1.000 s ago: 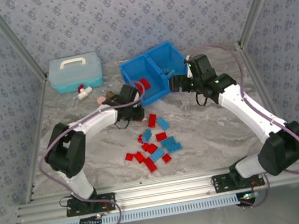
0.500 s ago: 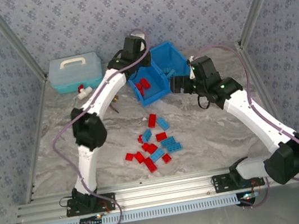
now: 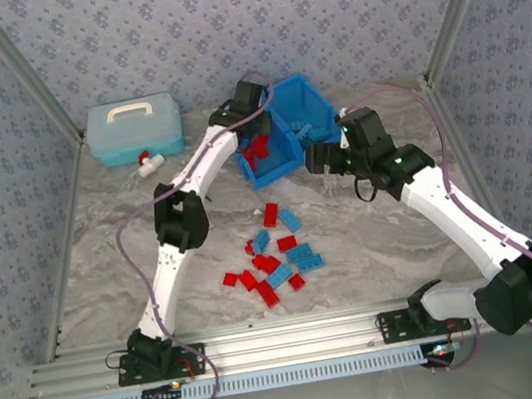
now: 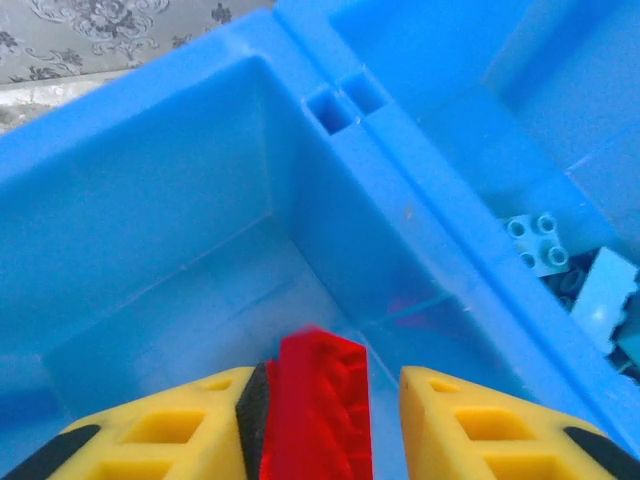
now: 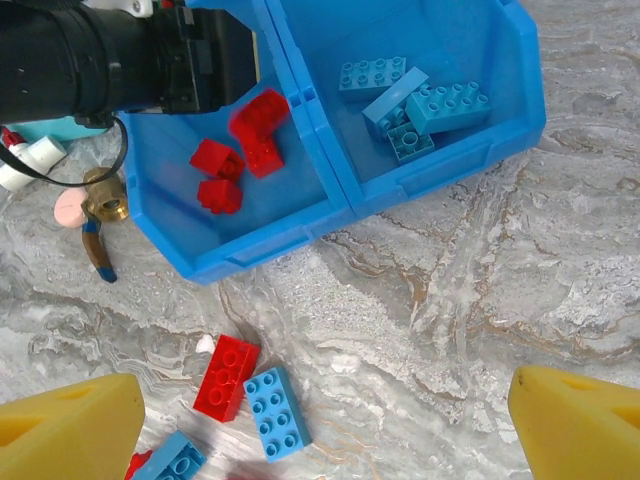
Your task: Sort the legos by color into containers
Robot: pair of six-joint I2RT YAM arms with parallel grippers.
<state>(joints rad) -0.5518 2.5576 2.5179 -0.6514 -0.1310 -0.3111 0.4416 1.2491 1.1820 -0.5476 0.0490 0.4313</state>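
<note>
My left gripper [image 4: 335, 385] hangs inside the left compartment [image 4: 150, 200] of the blue bin [image 3: 276, 165]. A red lego [image 4: 320, 400] stands between its jaws against the left pad, with a gap to the right finger [image 4: 450, 410], so the jaws are open. Three more red legos [image 5: 215, 170] lie on that compartment's floor. Several light blue legos [image 5: 430, 100] lie in the right compartment [image 4: 500, 100]. My right gripper [image 5: 320, 400] is wide open and empty over bare table in front of the bin [image 5: 260, 245]. Loose red and blue legos [image 3: 275, 259] lie mid-table.
A light teal case with a white handle [image 3: 133, 129] stands at the back left. A brass fitting [image 5: 105, 200] and a pink disc [image 5: 68, 208] lie left of the bin. A red lego [image 5: 226, 376] and a blue one [image 5: 275, 412] lie near my right gripper.
My left arm swung from the table in front of the bin up and over it, then down into the left compartment, and its jaws have parted. My right gripper barely shifted.
</note>
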